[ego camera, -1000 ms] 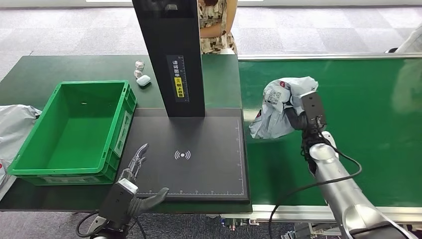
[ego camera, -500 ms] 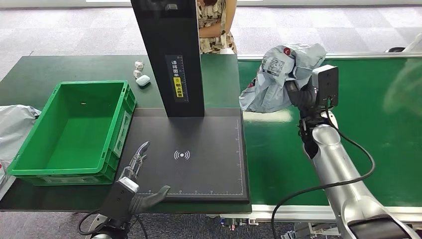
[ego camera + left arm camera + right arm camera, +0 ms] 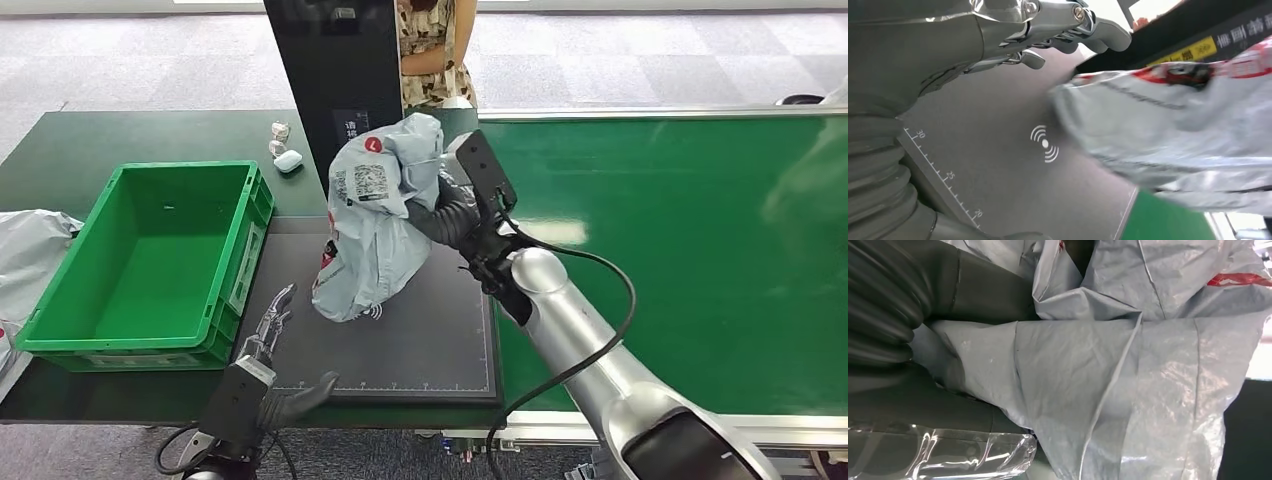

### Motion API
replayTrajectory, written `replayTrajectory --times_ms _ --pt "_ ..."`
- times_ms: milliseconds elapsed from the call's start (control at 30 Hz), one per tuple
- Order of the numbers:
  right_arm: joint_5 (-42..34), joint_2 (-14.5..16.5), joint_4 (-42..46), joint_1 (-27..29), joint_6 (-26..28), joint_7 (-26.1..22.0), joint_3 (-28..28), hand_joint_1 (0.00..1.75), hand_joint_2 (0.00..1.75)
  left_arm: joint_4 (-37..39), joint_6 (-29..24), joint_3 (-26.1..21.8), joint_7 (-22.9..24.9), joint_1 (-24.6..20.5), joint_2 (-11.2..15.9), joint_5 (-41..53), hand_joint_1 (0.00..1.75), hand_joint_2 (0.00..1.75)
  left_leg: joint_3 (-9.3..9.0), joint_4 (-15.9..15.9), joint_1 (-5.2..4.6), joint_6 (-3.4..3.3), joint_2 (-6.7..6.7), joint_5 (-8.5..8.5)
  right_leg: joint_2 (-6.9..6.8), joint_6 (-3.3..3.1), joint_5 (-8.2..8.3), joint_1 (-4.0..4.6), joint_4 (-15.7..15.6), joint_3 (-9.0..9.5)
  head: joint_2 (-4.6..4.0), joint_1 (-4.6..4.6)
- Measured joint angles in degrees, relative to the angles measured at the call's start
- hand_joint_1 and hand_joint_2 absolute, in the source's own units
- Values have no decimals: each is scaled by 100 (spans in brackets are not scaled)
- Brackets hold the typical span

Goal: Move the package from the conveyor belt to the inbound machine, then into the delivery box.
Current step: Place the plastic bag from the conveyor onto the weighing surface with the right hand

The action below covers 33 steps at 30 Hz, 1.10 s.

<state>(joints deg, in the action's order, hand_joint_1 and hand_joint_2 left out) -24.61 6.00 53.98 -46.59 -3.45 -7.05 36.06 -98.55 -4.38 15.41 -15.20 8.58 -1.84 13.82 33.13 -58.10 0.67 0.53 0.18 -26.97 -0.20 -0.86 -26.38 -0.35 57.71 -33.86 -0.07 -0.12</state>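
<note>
My right hand [image 3: 440, 205] has its fingers wrapped into the bunched top of the grey package [image 3: 372, 225], which hangs from them over the inbound machine's black scan pad [image 3: 420, 340], its lower end at or just above the wireless mark; I can't tell whether it touches. 1 second ago that hand held the bag over the green conveyor belt [image 3: 680, 250], so the crossing is done and lowering comes next. My left hand [image 3: 262, 385] waits at the pad's near edge, fingers spread and empty, beside the green delivery box [image 3: 240, 260].
</note>
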Motion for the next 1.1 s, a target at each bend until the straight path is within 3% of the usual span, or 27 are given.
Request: replayTrajectory --times_ms 100,133,300,500,633,733,900,1100 --pt "-289 168 -276 -88 169 225 300 17 175 0 -166 -2 -1 2 10 -97 0 175 2 -1 -1 0 -1 0 -1 0 0 -1 0 0 0 1" --pt "-358 209 -391 -136 245 323 380 0 175 0 -216 -2 0 2 15 -126 0 175 3 -2 -1 0 -1 0 -2 0 1 -1 -1 0 0 2" --pt "-484 264 -898 -338 565 546 658 0 175 0 -442 -21 2 -3 28 -235 0 175 4 -6 -2 1 -11 2 -13 2 3 -2 -3 1 0 2" --pt "-436 82 -1127 -455 625 496 781 0 175 0 -635 -33 4 -17 56 -329 0 175 3 -7 -3 1 -10 2 -11 0 4 -2 -4 0 0 1" --pt "-418 -64 -1151 -456 721 275 814 0 175 0 -679 -32 16 -15 70 -337 0 175 2 -6 -2 1 -9 2 -10 -1 4 -1 -4 -2 0 1" --pt "-503 -213 -1003 -351 860 -157 793 0 175 0 -726 -31 20 -15 79 -336 0 175 2 -6 -2 1 -10 2 -10 -1 4 -1 -4 -3 0 1" --pt "-665 -561 -106 336 1137 -997 493 0 175 -1 -803 -33 18 -6 98 -299 0 175 3 -6 -2 1 -12 1 -13 -1 4 -1 -5 -2 0 2" --pt "-510 -744 1539 1822 1284 -1439 -172 0 175 -20 -827 -34 9 47 112 -208 0 175 6 -3 -2 2 -13 -7 -14 -2 -5 -1 -8 -4 0 2"
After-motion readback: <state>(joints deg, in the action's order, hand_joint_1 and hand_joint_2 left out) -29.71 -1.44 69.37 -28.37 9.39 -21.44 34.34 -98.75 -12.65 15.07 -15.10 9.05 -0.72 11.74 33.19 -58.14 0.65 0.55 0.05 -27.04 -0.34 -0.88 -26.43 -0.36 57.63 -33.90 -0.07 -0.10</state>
